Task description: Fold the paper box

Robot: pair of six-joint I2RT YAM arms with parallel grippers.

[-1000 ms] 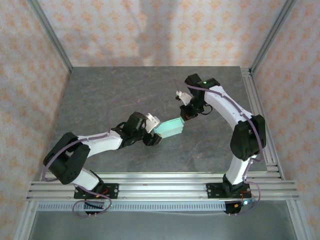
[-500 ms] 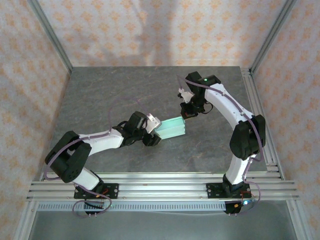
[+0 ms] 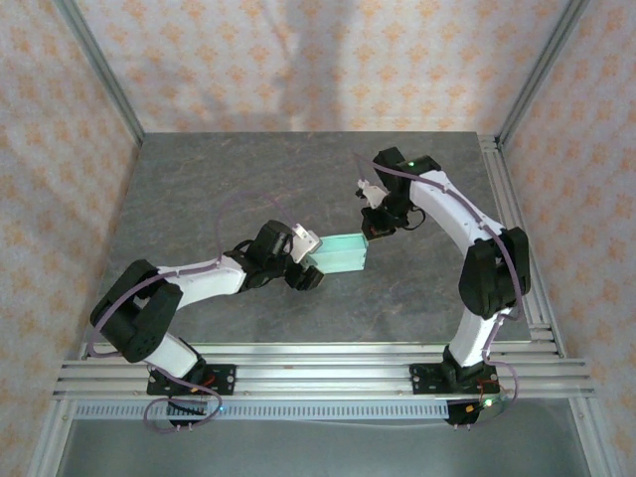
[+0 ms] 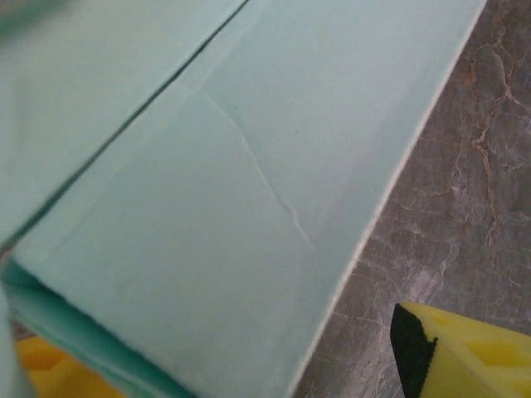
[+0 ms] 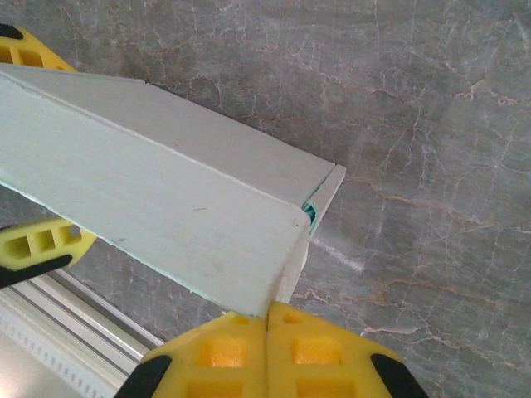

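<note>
Pale mint-green card forms the paper box point(image 3: 339, 253), shown as a long, partly folded body with raised walls, lying near the middle of the grey marbled table point(image 3: 199, 199), between the two arms. The left gripper point(image 3: 309, 263) sits at the box's left end. In the left wrist view its jaws stand apart: one yellow fingertip point(image 4: 465, 356) is clear of the card's long edge, with bare table showing in the gap, and the other is partly hidden under the box at the lower left. A broad panel of the box point(image 4: 249, 166) carries a faint crease and a dark slit where two panels meet. The right gripper point(image 3: 375, 233) meets the box's right end. In the right wrist view its yellow fingers point(image 5: 216, 356) are pressed together, with their tips at the near corner of the box point(image 5: 166, 207), where a thin end flap runs down to the seam between them. Whether any card is pinched there cannot be told. An aluminium rail point(image 3: 318, 363) carries both arm bases at the table's near edge.
</note>
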